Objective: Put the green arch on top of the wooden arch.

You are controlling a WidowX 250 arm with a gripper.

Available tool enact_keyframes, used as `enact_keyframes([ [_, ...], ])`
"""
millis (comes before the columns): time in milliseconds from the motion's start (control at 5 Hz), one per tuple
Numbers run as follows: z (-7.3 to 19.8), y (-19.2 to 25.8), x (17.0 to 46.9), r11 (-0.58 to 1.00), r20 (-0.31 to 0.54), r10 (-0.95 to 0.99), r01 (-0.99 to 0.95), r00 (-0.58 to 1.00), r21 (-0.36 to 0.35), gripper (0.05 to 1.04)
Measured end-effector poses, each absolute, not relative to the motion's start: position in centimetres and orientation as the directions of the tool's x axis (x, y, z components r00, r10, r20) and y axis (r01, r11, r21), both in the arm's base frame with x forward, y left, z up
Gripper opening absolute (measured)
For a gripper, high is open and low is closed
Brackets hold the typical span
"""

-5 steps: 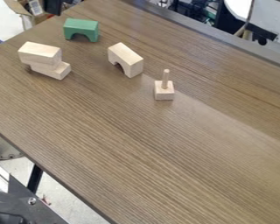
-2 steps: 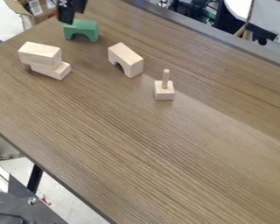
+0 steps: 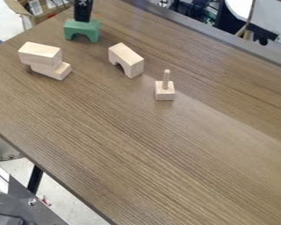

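The black gripper (image 3: 82, 20) hangs from the top edge at the upper left, its lower end right at the top of the green arch (image 3: 81, 29). That arch stands upright on the table, its opening facing the camera. How the gripper meets the block on its far side is hidden. The plain wooden arch (image 3: 126, 59) stands upright to the right of the green one and nearer the camera, apart from it, with nothing on top.
Two stacked wooden blocks (image 3: 41, 55) stand at the left, the upper one offset. A small wooden base with a peg (image 3: 164, 90) is right of the wooden arch. The brown table's (image 3: 166, 162) near edge slants down across the lower left.
Coming in from the top edge, the black gripper has moved right and down to the green arch's top. The green arch looks slightly shifted; the wooden arch has stayed put.
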State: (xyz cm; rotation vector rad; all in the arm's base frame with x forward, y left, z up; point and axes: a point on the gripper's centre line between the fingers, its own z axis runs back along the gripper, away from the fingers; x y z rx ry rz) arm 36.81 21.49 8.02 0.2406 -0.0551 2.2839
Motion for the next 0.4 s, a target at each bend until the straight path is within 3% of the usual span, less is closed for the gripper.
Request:
enact_keyframes([
  [400, 7.34, 22.91, 36.73, -0.643, 0.211, 0.753, -0.765, -0.624, 0.034, 0.999],
])
